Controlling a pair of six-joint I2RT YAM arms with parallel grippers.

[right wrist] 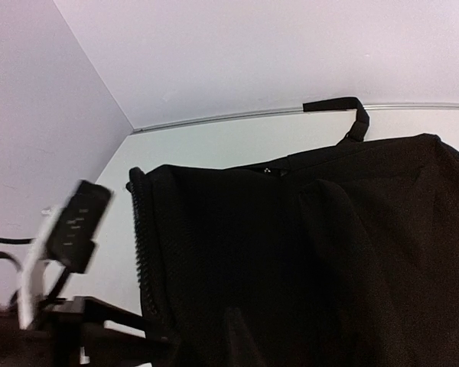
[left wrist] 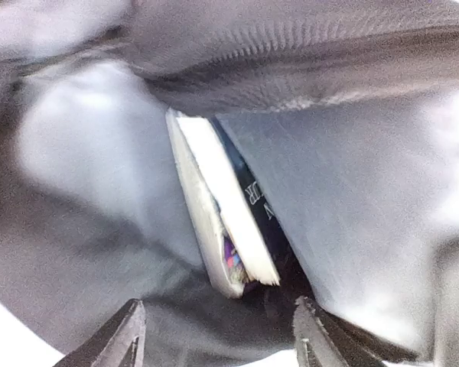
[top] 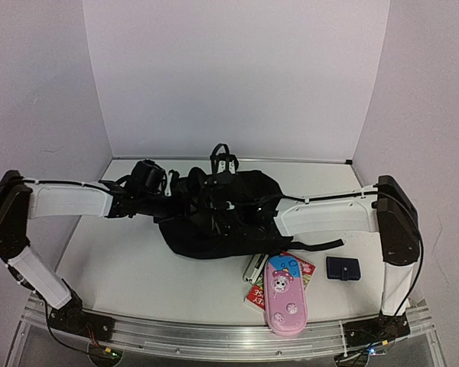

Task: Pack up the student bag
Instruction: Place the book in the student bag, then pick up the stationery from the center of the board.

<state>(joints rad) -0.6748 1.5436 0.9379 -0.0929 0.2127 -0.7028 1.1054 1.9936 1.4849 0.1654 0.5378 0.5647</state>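
Observation:
The student bag (top: 222, 222), a big soft black backpack, lies at the middle of the table with its top loop (top: 222, 157) toward the back wall. My left gripper (top: 174, 197) reaches in from the left at the bag's mouth. In the left wrist view its fingers (left wrist: 130, 340) stand apart and hold nothing, just short of two books (left wrist: 222, 222) standing on edge inside the bag. My right gripper (top: 251, 218) is at the middle of the bag. The right wrist view shows black fabric (right wrist: 306, 252) and zipper teeth (right wrist: 141, 252), with white walls behind.
A pink pencil case (top: 283, 300) lies near the front edge on a red and green book (top: 298, 267). A small dark-blue pouch (top: 343, 268) sits to its right. A bag strap (top: 321, 246) trails right. White walls close in the table on three sides.

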